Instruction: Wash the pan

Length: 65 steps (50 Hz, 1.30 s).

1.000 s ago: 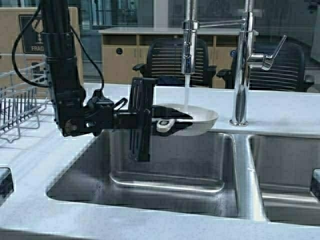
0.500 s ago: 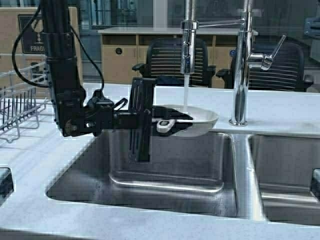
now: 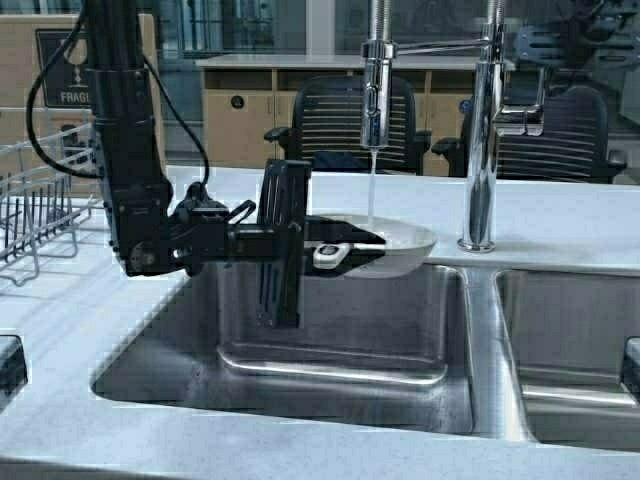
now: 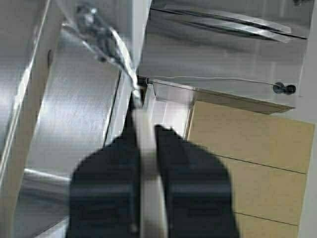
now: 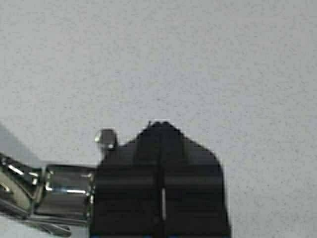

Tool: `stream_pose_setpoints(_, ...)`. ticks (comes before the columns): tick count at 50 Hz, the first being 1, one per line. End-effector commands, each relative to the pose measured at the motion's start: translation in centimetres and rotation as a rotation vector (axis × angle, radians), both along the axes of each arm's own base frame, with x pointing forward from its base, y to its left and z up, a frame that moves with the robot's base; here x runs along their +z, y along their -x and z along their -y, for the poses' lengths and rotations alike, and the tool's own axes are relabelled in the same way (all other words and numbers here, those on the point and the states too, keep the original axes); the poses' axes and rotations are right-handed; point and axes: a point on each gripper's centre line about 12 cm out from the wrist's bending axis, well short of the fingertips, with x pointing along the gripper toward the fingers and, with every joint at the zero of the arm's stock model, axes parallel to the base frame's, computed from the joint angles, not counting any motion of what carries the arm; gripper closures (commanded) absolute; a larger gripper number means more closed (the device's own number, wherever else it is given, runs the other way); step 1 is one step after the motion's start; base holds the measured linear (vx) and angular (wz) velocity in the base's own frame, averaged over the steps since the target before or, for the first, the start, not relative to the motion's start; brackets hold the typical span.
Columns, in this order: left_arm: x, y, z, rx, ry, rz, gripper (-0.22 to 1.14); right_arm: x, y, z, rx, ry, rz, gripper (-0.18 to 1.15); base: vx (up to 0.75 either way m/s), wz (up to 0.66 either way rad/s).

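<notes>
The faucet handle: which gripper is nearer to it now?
Right. The right gripper is shut over the faucet handle, pressing on it. The left gripper is over the sink, shut on the pan under the water stream.

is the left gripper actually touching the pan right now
Touching. The high view shows the left gripper with its jaws closed on the pan at its handle, holding it level over the sink.

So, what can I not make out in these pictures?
High view: the inside of the pan, seen nearly edge-on; its rim hides any dirt.
High view: the right hand is blurred at the top edge; contact with the faucet lever is unclear.
Left wrist view: the pan itself can't be made out.
</notes>
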Motion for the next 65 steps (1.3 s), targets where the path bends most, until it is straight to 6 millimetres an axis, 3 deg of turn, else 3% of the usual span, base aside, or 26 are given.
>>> stream_pose_setpoints(1, 1.2, -0.5, 0.5, -0.002, 0.038, 0.044, 0.89, 2.8, -0.7, -4.3, 0.096, 0.024, 0.061, 0.92, 0.0, 0.0)
stream_pose_setpoints(9, 1.2, -0.5, 0.5, -0.003, 0.036, 0.046, 0.89, 4.8, -0.8, -5.3, 0.122, 0.031, 0.12, 0.92, 0.0, -0.03)
stream_pose_setpoints(19, 1.5, -0.8, 0.5, 0.013, 0.088, 0.133, 0.89, 12.0, 0.6, -5.0, 0.128, 0.031, 0.393, 0.92, -0.01, -0.04)
stream_pose_setpoints(27, 1.5, -1.7, 0.0, 0.101, 0.19, 0.28, 0.89, 15.5, 2.3, -4.4, 0.124, 0.055, 0.461, 0.92, 0.0, -0.03)
stream_pose_setpoints(39, 0.3, -2.2, -1.5, 0.225, 0.105, 0.242, 0.89, 16.7, 5.3, -3.1, 0.112, 0.091, 0.477, 0.92, 0.0, 0.0)
stream_pose_setpoints(50, -0.3, -1.3, -2.9, 0.25, -0.138, 0.062, 0.89, 16.1, 7.7, -1.7, 0.084, 0.098, 0.46, 0.92, 0.0, 0.0)
stream_pose_setpoints(57, -1.0, -0.5, -2.7, 0.184, -0.233, -0.036, 0.89, 15.2, 8.9, -1.6, 0.083, 0.095, 0.438, 0.92, 0.0, 0.0)
stream_pose_setpoints(65, -1.5, 0.0, -1.1, 0.062, -0.146, 0.012, 0.89, 15.3, 10.7, -1.6, 0.081, 0.089, 0.449, 0.92, 0.0, 0.0)
